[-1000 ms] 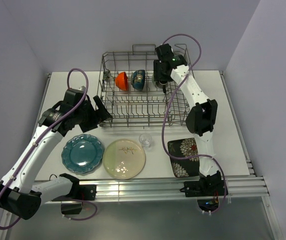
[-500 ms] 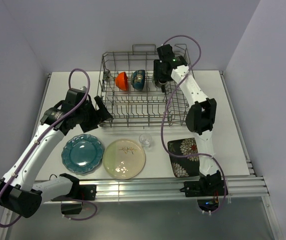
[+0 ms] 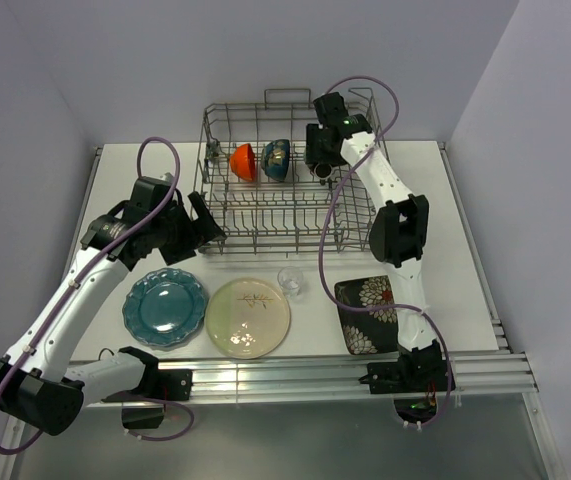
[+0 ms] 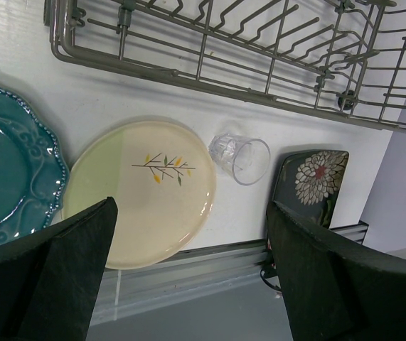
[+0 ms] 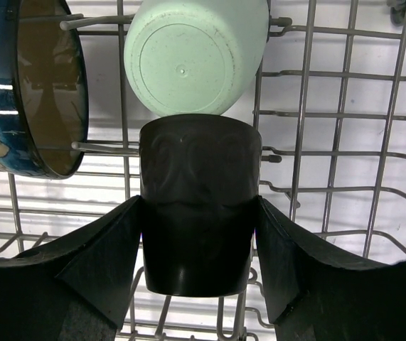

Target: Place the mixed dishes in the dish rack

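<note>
Left gripper point(image 4: 192, 212): I see jaws wide apart, empty, over cream round plate point(image 4: 140, 192) and clear glass point(image 4: 241, 158).
Table point(image 3: 455, 230): teal scalloped plate point(image 3: 165, 307), black square floral plate point(image 3: 365, 315), outside the dish rack point(image 3: 265, 215).
In rack: red-orange bowl point(image 3: 244, 161), dark bowl point(image 3: 276, 160), pale green cup point(image 5: 192, 53).
Right gripper point(image 5: 199, 213): clamped on black mug point(image 5: 199, 170), in rack beside the cup.

Right arm point(image 3: 397, 228): elbow lifted little bit, now closer to dish rack point(image 3: 265, 243). Right pincer point(image 3: 321, 160), black mug point(image 5: 199, 213) between its fingers, sank tiny bit in rack. Left arm point(image 3: 75, 290): stayed nearly still.
</note>
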Controlling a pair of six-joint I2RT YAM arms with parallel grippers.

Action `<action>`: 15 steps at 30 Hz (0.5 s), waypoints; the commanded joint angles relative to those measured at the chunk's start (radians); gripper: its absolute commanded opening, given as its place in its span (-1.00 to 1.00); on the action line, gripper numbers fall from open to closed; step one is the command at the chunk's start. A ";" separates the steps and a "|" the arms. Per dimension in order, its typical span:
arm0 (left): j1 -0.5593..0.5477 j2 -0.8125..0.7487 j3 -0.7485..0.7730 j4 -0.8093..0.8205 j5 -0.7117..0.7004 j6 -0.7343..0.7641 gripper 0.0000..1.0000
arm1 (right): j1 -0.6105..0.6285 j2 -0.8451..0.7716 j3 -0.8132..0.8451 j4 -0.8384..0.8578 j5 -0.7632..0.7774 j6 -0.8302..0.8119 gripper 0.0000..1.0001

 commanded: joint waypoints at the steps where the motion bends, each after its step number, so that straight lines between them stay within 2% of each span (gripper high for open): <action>1: 0.003 0.005 0.017 0.016 -0.006 0.010 0.85 | -0.018 0.009 0.035 0.114 0.027 0.012 -1.00; 15: 0.001 0.003 -0.002 0.025 -0.003 -0.014 0.85 | -0.062 0.030 0.049 0.170 -0.038 0.115 -1.00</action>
